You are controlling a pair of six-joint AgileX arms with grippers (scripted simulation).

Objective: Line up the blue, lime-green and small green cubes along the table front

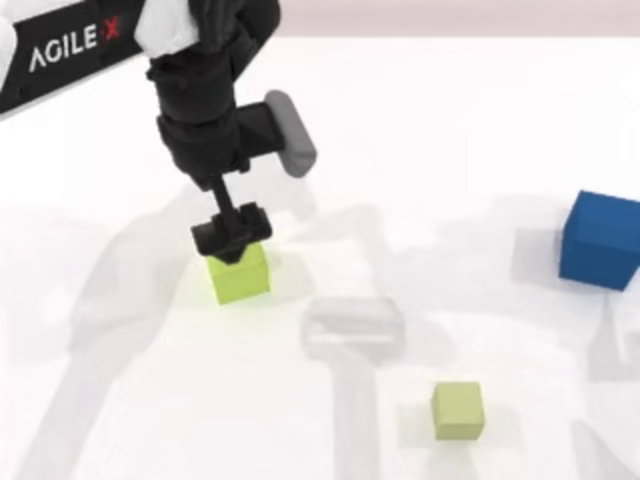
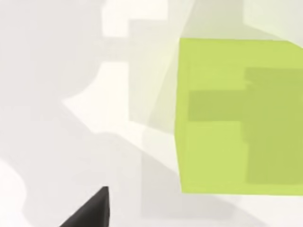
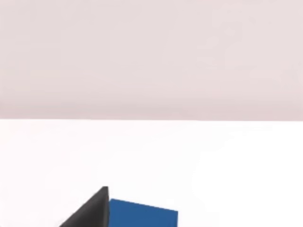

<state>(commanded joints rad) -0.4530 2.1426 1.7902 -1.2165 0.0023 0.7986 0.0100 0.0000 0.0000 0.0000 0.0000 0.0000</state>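
Lime cube [image 1: 240,275], plain bright yellow-green, sits left of centre; left gripper [image 1: 231,238] directly over it, grip state unclear. Olive cube [image 1: 458,410] near-right, blue cube [image 1: 600,241] far-right.

White table [image 1: 470,120] bears blue cube [image 1: 602,240], lime-green cube [image 1: 242,276], small green cube [image 1: 458,410].

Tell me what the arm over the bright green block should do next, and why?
Probably lower a little and close on it. The left gripper sits right over the lime-green cube, at its top edge, while the cube rests on the table, so it does not look lifted yet. The small green cube is already near the front and the blue cube waits at the right.
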